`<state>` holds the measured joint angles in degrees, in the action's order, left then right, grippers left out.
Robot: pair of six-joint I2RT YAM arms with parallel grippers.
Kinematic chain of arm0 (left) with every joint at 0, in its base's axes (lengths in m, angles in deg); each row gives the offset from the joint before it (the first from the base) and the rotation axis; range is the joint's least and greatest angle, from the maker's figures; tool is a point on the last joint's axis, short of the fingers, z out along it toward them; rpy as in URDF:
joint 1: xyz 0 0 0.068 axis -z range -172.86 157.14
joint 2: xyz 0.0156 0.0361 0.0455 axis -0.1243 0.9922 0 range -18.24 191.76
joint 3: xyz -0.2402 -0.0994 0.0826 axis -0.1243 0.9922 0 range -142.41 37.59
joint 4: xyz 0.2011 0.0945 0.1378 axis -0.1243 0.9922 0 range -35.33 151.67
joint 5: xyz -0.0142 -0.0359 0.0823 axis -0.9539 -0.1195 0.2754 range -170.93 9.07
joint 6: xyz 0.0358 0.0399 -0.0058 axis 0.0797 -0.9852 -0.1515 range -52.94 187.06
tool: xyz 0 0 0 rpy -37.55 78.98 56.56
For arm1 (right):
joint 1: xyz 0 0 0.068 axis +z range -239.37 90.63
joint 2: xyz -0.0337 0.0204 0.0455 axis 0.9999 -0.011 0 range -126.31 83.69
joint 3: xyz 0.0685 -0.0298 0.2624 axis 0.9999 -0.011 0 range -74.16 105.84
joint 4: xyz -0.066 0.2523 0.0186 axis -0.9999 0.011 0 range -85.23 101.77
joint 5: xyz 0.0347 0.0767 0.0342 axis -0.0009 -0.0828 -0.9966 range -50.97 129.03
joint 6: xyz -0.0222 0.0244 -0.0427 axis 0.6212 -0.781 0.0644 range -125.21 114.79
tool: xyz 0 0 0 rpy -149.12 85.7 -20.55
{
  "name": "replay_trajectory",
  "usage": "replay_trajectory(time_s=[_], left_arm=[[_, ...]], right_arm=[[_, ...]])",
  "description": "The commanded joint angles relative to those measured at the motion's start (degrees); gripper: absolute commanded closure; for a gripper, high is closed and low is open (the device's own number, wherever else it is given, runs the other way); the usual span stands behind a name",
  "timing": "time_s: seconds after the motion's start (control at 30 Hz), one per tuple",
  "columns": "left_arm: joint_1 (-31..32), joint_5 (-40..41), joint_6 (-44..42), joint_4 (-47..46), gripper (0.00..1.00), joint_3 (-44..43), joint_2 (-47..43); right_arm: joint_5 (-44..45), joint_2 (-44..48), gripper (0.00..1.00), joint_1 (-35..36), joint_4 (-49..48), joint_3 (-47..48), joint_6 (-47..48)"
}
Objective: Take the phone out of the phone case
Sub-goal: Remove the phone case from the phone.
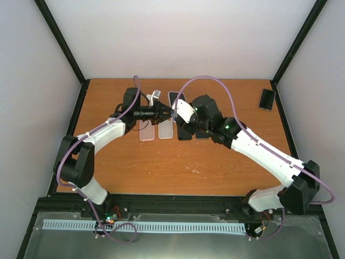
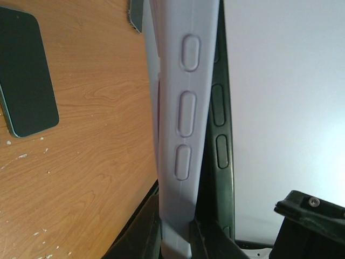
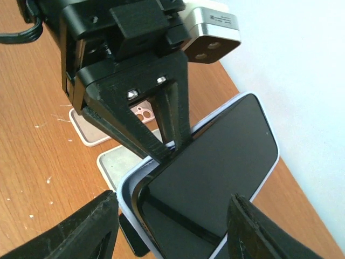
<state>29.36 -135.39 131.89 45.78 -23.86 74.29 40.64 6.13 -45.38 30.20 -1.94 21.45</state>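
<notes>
Centre of top view: left gripper holds phone case up off the table. Left wrist cam, low centre: jaws clamped tight on case edge. Shell looks soft and rubbery, prob peels back. Right wrist cam, lower centre: phone sits in case. Stiff, slick glass, fragile, so take it by the long edges. Right gripper fingers apart, straddling it, contact unclear.

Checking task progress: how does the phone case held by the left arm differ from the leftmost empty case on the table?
The held case has a phone in it; the leftmost empty case has none. The held case is raised off the table, clamped in the left fingers; the leftmost empty case lies flat on it. Both are pale with rounded corners.
</notes>
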Motion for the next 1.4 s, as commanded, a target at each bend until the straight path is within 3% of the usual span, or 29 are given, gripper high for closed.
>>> replay_trajectory(time_s=[0.0, 0.43, 0.7, 1.0, 1.27, 1.37], left_arm=[[-0.33, -2.40, 1.34, -4.36, 0.99, -3.26, -0.50], [-0.33, -3.90, 2.64, -6.75, 0.99, -1.92, -1.80], [-0.33, -5.15, 3.46, -8.26, 0.99, -1.22, -1.96], [-0.33, -6.83, 3.71, -9.00, 0.99, -1.00, -2.20], [-0.34, -7.29, 3.33, -9.01, 0.99, -0.30, -3.14], [-0.33, -7.00, 3.12, -8.83, 0.99, -0.31, -2.98]], right_arm=[[7.04, -0.22, 0.45, 2.48, -3.84, -0.96, 3.91], [19.92, -4.04, 0.46, 6.78, -10.71, -3.10, 11.02], [29.73, -5.29, 0.46, 7.30, -21.33, -8.80, 18.21], [34.98, -7.39, 0.45, 7.19, -29.56, -11.85, 24.40], [35.98, -8.83, 0.53, 5.62, -32.77, -10.68, 26.60], [35.68, -8.55, 0.66, 5.41, -31.96, -9.56, 26.16]])
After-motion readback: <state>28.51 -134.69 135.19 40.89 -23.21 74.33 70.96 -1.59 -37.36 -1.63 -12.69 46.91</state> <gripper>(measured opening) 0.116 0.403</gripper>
